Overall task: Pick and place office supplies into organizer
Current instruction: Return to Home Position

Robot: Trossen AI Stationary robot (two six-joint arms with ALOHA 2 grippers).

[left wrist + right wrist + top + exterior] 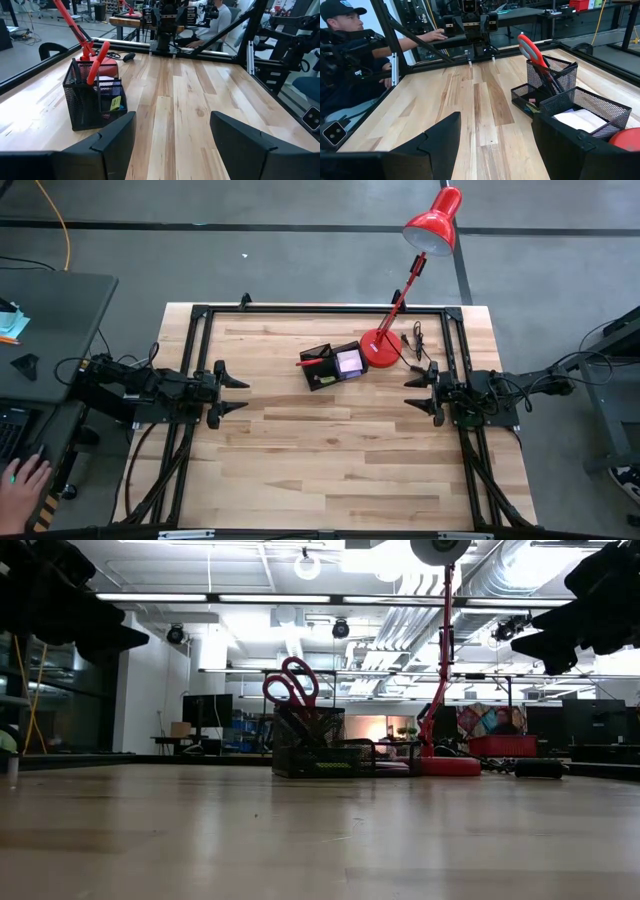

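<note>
The organizer stands toward the rear of the desk, just beside the lamp base, holding the scissors and a sticky-note pad, while the left end effector and right end effector hang spread and empty at the sides, so homing seems nearly complete, needing only stillness.

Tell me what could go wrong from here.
1. The scissors stand tall and tilted out of the organizer; a low pass by the left gripper or right gripper, both open at the table's sides, might snag them.
2. The lamp stands right beside the organizer, so a knock to either might shift the other.
</note>
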